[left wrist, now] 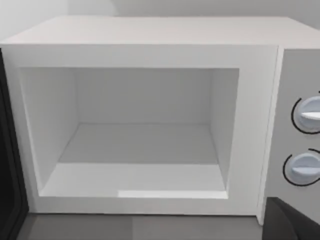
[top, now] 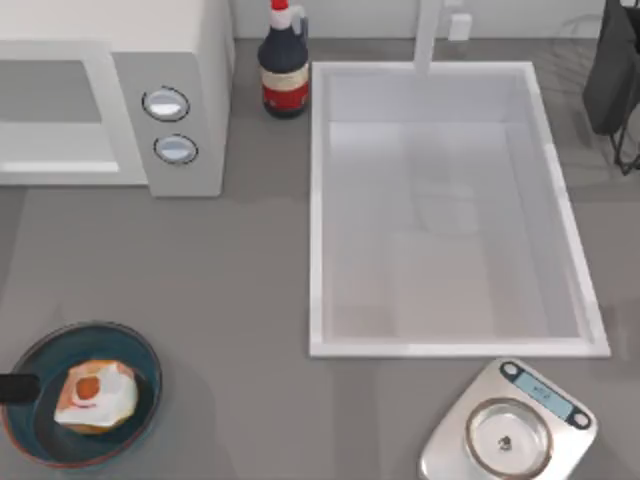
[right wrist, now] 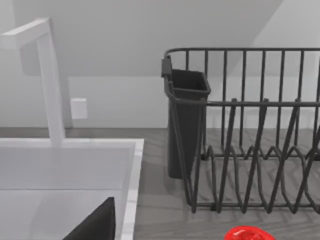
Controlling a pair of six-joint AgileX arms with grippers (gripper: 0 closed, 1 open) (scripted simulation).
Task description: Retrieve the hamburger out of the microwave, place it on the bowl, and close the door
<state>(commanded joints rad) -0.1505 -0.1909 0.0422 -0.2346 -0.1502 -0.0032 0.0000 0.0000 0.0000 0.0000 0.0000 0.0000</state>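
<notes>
Near the desk's front left corner, we find the hamburger (top: 95, 395) resting in the bowl (top: 140, 352), so retrieval and placement appear complete. At the back left corner stands the microwave (top: 180, 60); our left wrist view shows its cavity (left wrist: 142, 145) bare, with a dark strip at one side that may be the door (left wrist: 9, 175), seemingly not yet shut. We judge that closing it is the one step left. A dark piece at the bowl's left edge may belong to our left arm; we cannot tell how either gripper is set. A scale (top: 510, 430) sits at the front right, well apart.
</notes>
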